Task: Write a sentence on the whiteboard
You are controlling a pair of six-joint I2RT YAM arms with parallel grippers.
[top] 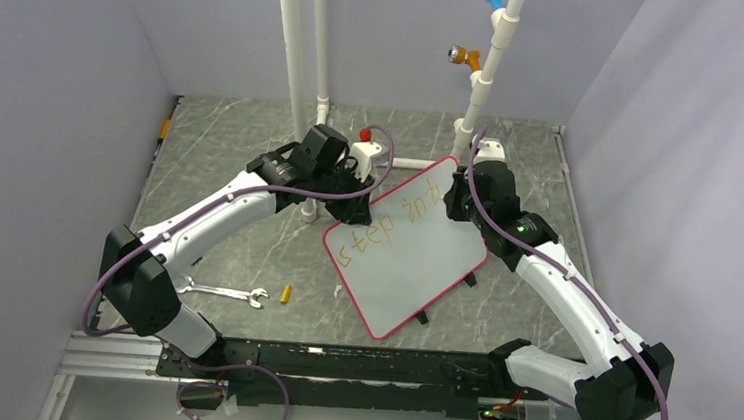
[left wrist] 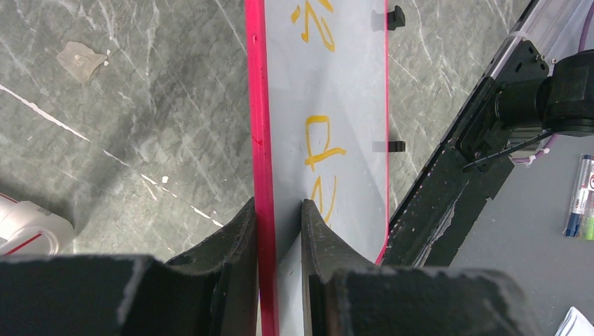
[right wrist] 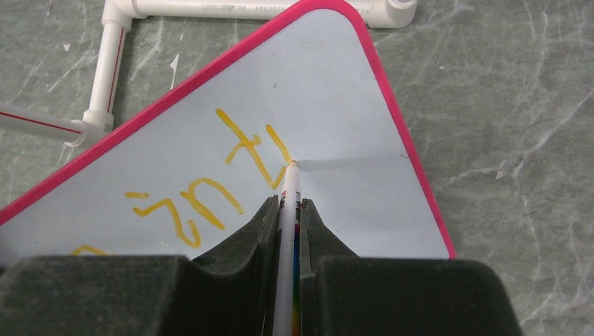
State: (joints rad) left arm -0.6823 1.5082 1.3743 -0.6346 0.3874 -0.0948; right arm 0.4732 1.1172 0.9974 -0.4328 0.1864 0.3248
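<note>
right gripper [right wrist: 288,203]: mine, closed hard on a white-barrelled marker [right wrist: 288,185]. The tip pokes out just ahead of the fingers and touches the board.
left gripper [left wrist: 277,204]: narrowed to a slim gap, pinching the pink rim with one finger on each side.
whiteboard [top: 413,273]: directly under and ahead of my right gripper, spanning the space between both grippers. Two black clips [left wrist: 396,145] sit on the edge opposite my left gripper.
sentence [right wrist: 246,145]: orange-yellow letters, "step int" readable from above, with the tip on the first stroke of a new letter after the "t". Unfinished, by my reckoning.
risk, board: marker pressure could rock or slide the board in my left gripper's thin hold on the rim, and the strokes would skew.
risk, room: the bare board ahead of the tip narrows toward a rounded corner. The next letters could run onto the rim unless I start a new line.
risk, marker: the barrel looks slick, so drag might twist it in the fingers and thin the line.
containers: none in view. A wrench [top: 224,292] and a small yellow piece [top: 285,293] lie loose on the surface [top: 232,159], well behind my left gripper.
</note>
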